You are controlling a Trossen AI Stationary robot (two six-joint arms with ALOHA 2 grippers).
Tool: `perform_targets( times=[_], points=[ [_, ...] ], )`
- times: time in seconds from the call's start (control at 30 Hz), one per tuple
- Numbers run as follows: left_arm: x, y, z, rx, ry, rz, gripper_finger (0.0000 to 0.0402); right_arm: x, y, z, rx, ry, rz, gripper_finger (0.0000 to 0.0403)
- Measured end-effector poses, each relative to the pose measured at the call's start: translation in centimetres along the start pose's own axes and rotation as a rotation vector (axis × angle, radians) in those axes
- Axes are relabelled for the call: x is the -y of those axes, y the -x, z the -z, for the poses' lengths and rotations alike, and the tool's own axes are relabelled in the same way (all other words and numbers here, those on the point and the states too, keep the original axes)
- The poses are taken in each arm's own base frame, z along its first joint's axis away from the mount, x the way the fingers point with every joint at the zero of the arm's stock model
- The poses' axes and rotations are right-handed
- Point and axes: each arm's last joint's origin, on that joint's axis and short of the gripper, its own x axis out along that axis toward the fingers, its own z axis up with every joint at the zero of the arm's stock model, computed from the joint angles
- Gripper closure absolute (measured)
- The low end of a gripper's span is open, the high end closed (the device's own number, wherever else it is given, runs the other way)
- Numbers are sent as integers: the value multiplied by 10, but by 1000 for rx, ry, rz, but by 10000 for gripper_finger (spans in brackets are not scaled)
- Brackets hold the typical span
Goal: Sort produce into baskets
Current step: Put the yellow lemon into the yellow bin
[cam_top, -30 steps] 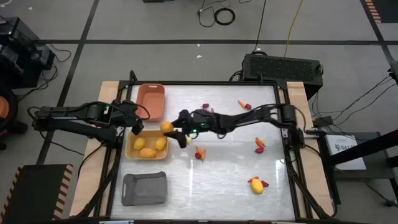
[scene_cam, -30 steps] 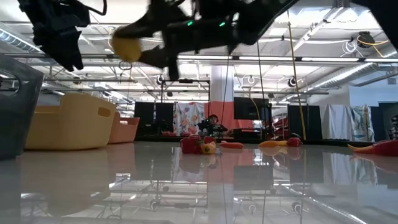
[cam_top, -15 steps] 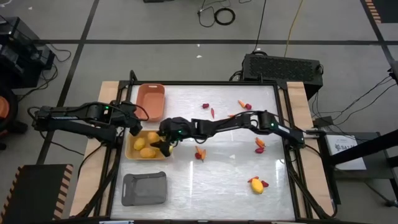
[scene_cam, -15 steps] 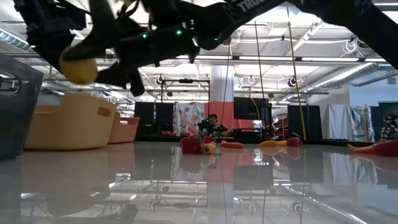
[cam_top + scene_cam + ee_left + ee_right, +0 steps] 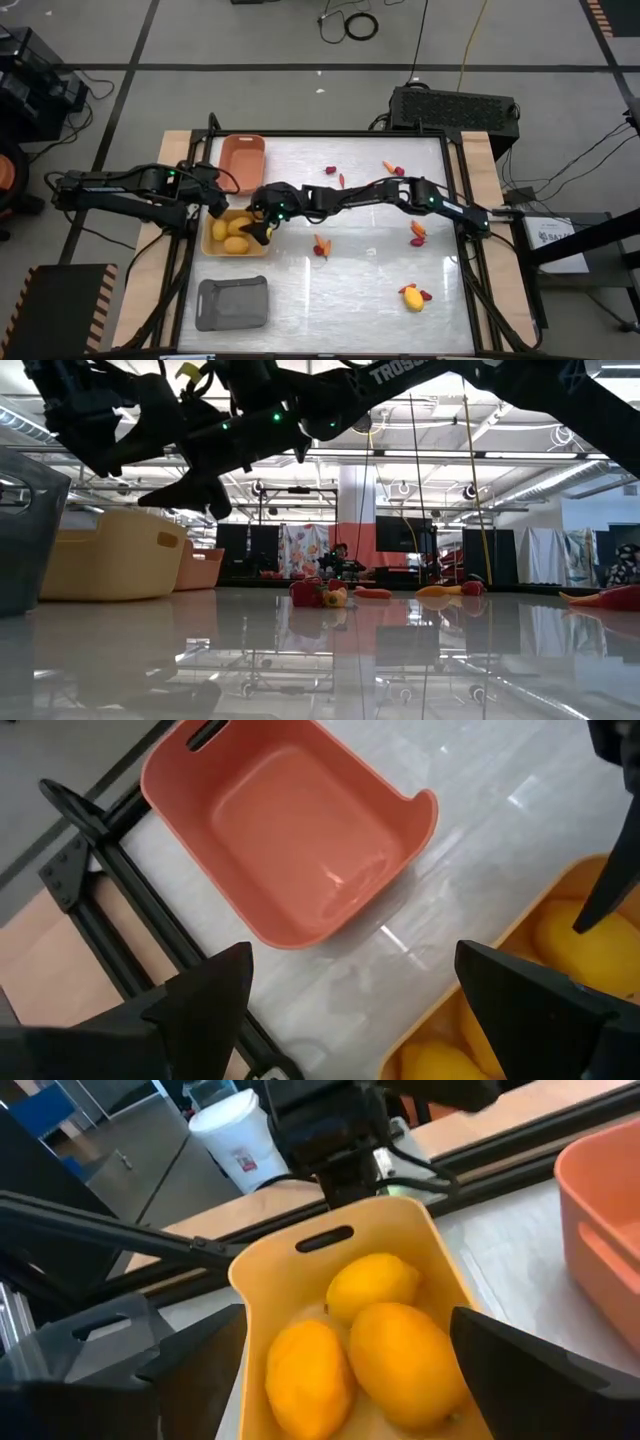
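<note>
The yellow basket (image 5: 212, 243) stands at the table's left, with yellow rounded fruits (image 5: 400, 1355) lying in it. My right gripper (image 5: 263, 232) hangs open and empty just above its right part; in the right wrist view (image 5: 350, 1355) its fingers stand either side of the fruits. My left gripper (image 5: 217, 203) is open and empty between the yellow basket and the salmon-orange basket (image 5: 300, 830), above the table. The grey basket (image 5: 232, 303) stands near the front left.
Small red and orange pieces lie on the table at the far middle (image 5: 341, 181), far right (image 5: 390, 167), centre (image 5: 320, 246) and right (image 5: 417, 232). A yellow fruit with a red piece (image 5: 411, 297) lies near the front right. The two arms are close together over the yellow basket.
My right gripper has carried a yellow fruit toward the table's left edge, from beside the yellow basket to above it, going down. It has let go: the fruit is no longer between its fingers and now lies in the basket.
</note>
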Motion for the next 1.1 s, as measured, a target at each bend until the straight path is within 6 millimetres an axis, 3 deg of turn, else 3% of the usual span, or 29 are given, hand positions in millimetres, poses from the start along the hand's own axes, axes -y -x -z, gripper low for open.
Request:
perform_targets(
  times=[0.47,0.63,0.73,0.83,1.0,1.1],
  points=[
    [1,0,-3,35,20,-1,48,7,1,6,-79,-78,22,60],
    [1,0,-3,34,20,0,48,14,8,6,-242,-117,-145,60],
    [1,0,-3,34,20,1,48,26,23,5,-398,-181,-135,60],
    [1,0,-3,32,20,2,48,32,40,3,-524,-100,-132,60],
    [2,0,-3,28,4,3,48,8,77,-16,-611,44,-130,60],
    [2,-1,-4,46,-127,-22,48,-11,95,-34,-568,116,-108,60]
  ],
)
